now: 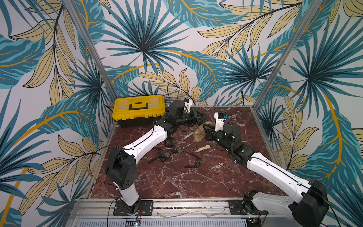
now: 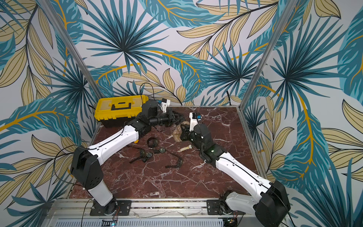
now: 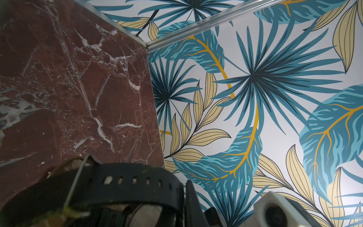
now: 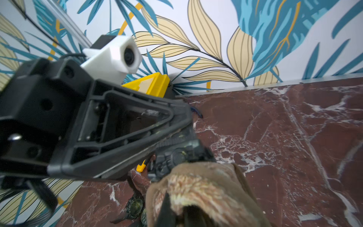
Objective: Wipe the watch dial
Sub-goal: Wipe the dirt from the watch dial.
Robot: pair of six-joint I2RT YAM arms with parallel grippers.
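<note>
My left gripper (image 1: 200,119) is shut on the strap of a black watch (image 3: 127,182), holding it above the back middle of the table. In the right wrist view the watch's case (image 4: 176,155) sticks out from under the left gripper (image 4: 184,125). My right gripper (image 1: 206,128) is shut on a tan fluffy cloth (image 4: 206,188). The cloth (image 1: 199,132) is pressed against the watch. The dial is hidden behind the cloth. In both top views the two grippers meet tip to tip, with the cloth (image 2: 177,131) hanging below them.
A yellow and black toolbox (image 1: 138,110) stands at the back left. Several dark watches (image 1: 167,155) and loose straps (image 1: 193,160) lie mid-table, along with a beige watch (image 1: 204,148). Patterned walls and metal posts (image 1: 275,72) enclose the red marble table (image 1: 176,182).
</note>
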